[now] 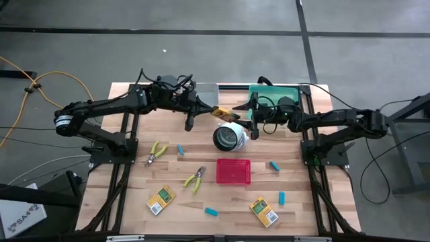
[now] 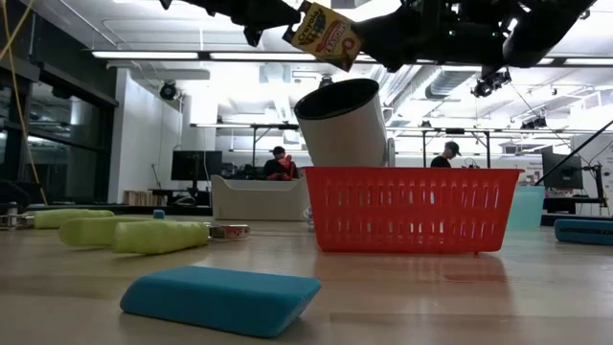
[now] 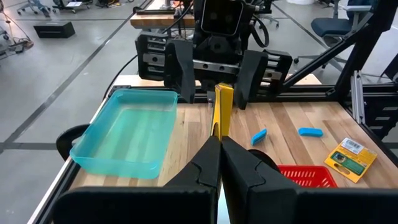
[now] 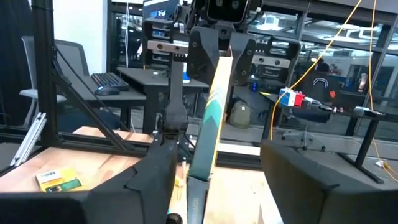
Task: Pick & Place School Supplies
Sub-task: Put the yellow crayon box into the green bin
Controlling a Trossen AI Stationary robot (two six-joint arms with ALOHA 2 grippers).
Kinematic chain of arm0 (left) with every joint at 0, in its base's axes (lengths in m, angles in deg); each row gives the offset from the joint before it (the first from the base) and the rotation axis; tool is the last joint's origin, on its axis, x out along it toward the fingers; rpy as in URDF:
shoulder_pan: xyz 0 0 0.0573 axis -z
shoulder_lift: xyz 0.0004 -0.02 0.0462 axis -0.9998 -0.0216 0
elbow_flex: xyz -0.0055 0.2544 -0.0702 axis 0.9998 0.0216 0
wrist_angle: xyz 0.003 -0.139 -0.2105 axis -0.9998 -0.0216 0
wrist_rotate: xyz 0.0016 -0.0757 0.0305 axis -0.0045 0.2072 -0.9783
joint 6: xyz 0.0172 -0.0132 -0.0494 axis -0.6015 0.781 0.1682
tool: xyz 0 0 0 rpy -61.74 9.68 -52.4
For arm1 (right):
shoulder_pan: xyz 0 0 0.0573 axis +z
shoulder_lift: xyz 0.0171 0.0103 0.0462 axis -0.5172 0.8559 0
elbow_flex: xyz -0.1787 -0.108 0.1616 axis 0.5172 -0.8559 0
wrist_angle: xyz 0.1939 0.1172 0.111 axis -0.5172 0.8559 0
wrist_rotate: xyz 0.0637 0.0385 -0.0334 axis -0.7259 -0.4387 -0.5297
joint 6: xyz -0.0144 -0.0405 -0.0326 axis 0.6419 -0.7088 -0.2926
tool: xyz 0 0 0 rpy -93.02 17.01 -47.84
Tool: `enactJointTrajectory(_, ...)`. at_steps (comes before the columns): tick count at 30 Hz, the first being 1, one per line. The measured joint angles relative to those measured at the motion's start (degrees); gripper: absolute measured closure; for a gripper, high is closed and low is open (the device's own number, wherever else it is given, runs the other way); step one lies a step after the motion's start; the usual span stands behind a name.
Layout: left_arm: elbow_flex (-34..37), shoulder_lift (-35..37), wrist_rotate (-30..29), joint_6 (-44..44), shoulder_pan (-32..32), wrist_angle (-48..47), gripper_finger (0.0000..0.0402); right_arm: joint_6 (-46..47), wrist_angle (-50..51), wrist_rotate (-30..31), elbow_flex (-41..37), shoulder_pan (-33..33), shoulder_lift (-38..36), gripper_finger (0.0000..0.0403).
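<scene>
Wooden counter (image 1: 201,202) below — crayon box (image 1: 222,112) pinched by left end effector (image 1: 209,110), right end effector (image 1: 246,115) spread around it; light, stiff card — grip flat faces.

1. The high view looks straight down from well above the table (image 1: 201,205), taking in the whole top and both arms.
2. The low view sits at table-top height, very near a blue block (image 2: 220,299), facing level across the red basket (image 2: 412,209) into the room behind.
3. The left wrist view looks forward past its own fingers (image 3: 239,171) toward the opposite arm, with the green tray (image 3: 127,130) beyond.
4. The right wrist view faces the opposite way, probably toward the left arm.
5. All 4 views share the crayon box (image 1: 222,113) raised at mid-table.
</scene>
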Motion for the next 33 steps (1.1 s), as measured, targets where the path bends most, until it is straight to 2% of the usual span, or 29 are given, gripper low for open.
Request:
enactJointTrajectory(19,0.0,0.0,0.1,0.2,0.0,0.0,0.0401,-1.0,1.3,0.2,0.0,0.0,0.0,0.0372)
enactJointTrajectory(33,0.0,0.0,0.1,0.0,0.0,0.0,0.0401,-2.1,1.7,0.0,0.0,0.0,0.0,0.0376)
